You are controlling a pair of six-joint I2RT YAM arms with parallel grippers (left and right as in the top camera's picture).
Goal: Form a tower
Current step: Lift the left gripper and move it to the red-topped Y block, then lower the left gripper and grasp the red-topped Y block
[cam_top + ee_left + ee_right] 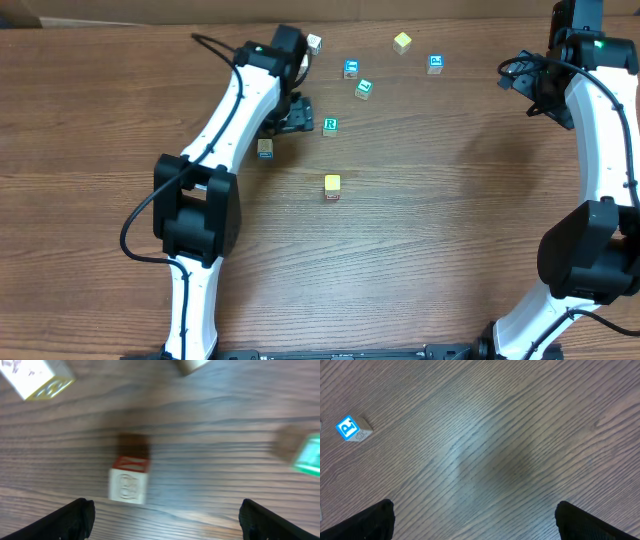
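A yellow cube lay nearer than a single cube, whose top showed a green R. The left gripper hung just left of the R cube, spread wide and empty. The right gripper, also spread, hung well to the R cube's right.

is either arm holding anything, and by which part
Nothing is held. The left gripper has its jaws open, a red-sided block lying ahead of them untouched; the right gripper has open jaws with nothing between.

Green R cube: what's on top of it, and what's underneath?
Nothing sits on the green R cube; its lettered face shows fully from overhead. Its side shows too, just one cube high, so no cubes are under it.
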